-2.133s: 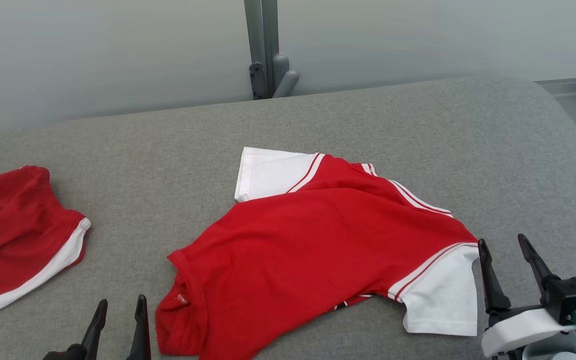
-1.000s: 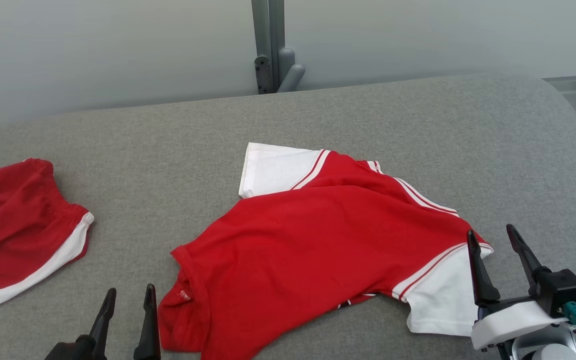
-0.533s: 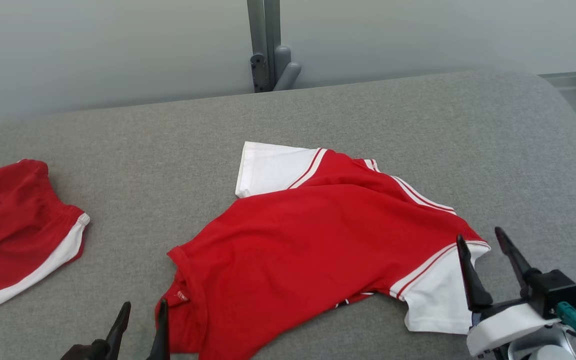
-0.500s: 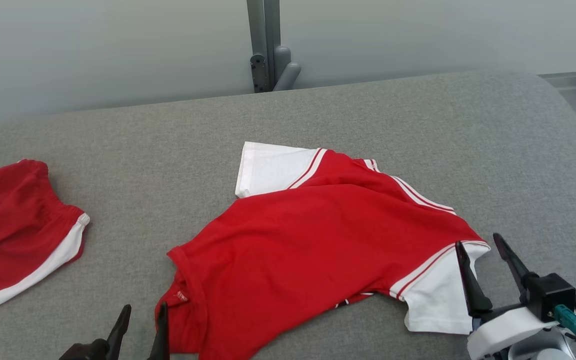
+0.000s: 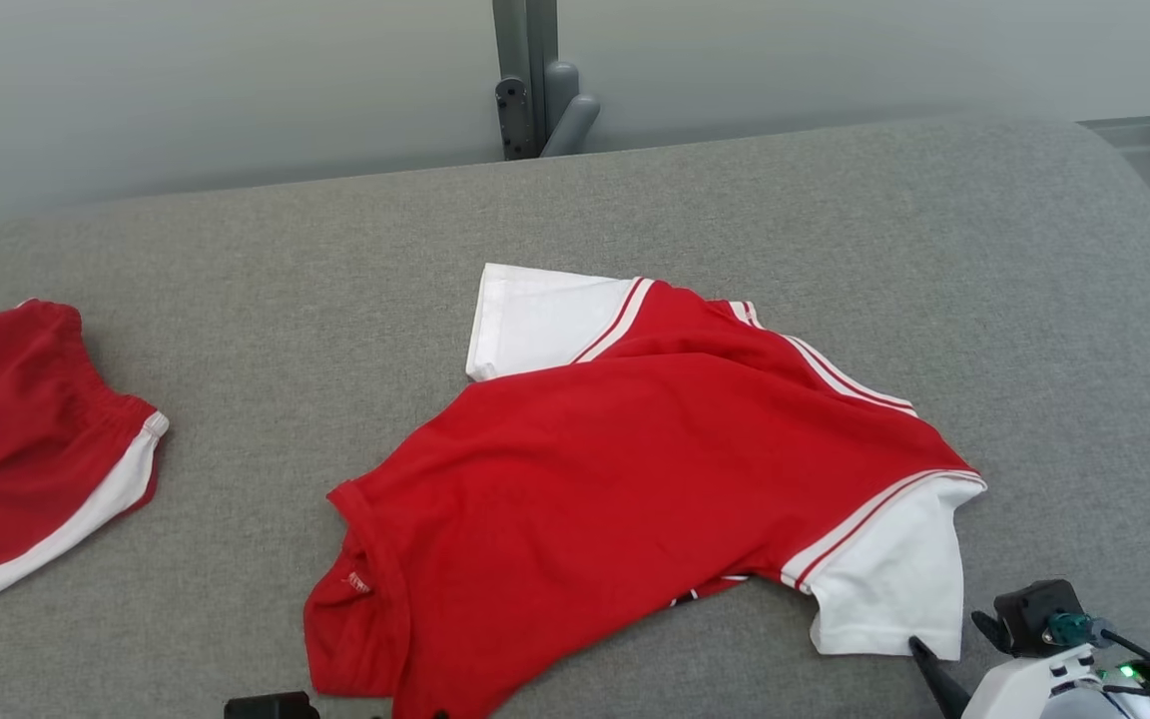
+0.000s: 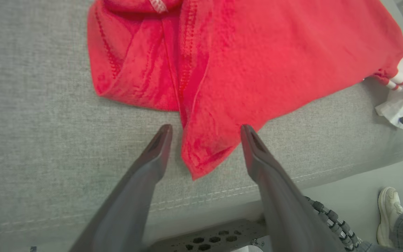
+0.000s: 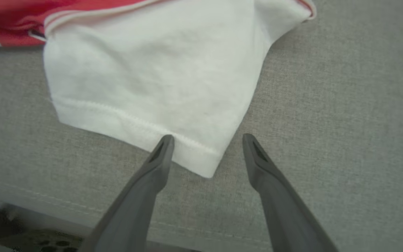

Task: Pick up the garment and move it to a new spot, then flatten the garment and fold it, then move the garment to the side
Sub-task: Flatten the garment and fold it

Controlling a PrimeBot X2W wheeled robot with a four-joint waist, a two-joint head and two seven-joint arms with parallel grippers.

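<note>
Red T-shirt (image 5: 635, 479) lies rumpled near the front edge of the grey cushioned surface (image 5: 835, 220), roughly central, not yet lifted; body axis is judged to run from the hem at near-left to the shoulders at far-right, with sleeves splayed to far-centre and near-right. Left gripper (image 6: 205, 129) is spread wide, nothing held; in the left wrist view a pointed red hem corner (image 6: 201, 157) sits between its fingers, projecting back toward the wrist, with the bulk of the fabric ahead and slightly right of the finger line. Right gripper (image 7: 206, 138) is likewise spread wide and empty; the cuff corner of the white sleeve (image 7: 152, 70) lies between its fingers, one tip over the cuff stitching, the other over bare upholstery; contact with the cloth cannot be told. Each arm is thus paired with its own near corner: left for hem, right for sleeve; neither is nearer overall. Step is judged as pre-grasp for the pick-up; a short advance and a closing on both corners look needed. Red shorts (image 5: 16, 429) lie well apart at the left, not involved.
</note>
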